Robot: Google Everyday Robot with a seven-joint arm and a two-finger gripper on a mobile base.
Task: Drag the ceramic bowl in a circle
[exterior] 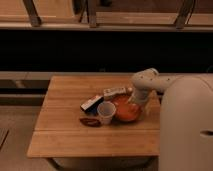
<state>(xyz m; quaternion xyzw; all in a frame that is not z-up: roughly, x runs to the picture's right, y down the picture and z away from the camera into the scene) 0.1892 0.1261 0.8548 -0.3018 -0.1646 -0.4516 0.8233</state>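
Note:
The ceramic bowl is round, shallow and glossy orange-red. It sits right of centre on the wooden table. My gripper reaches down from the white arm at the right and meets the bowl at its right rim. A small translucent white cup stands touching the bowl's left side. A small flat dark-red object lies left of the cup.
A dark flat packet and a white packet lie just behind the bowl and cup. My large white arm body fills the right side. A dark shelf and rails run behind the table.

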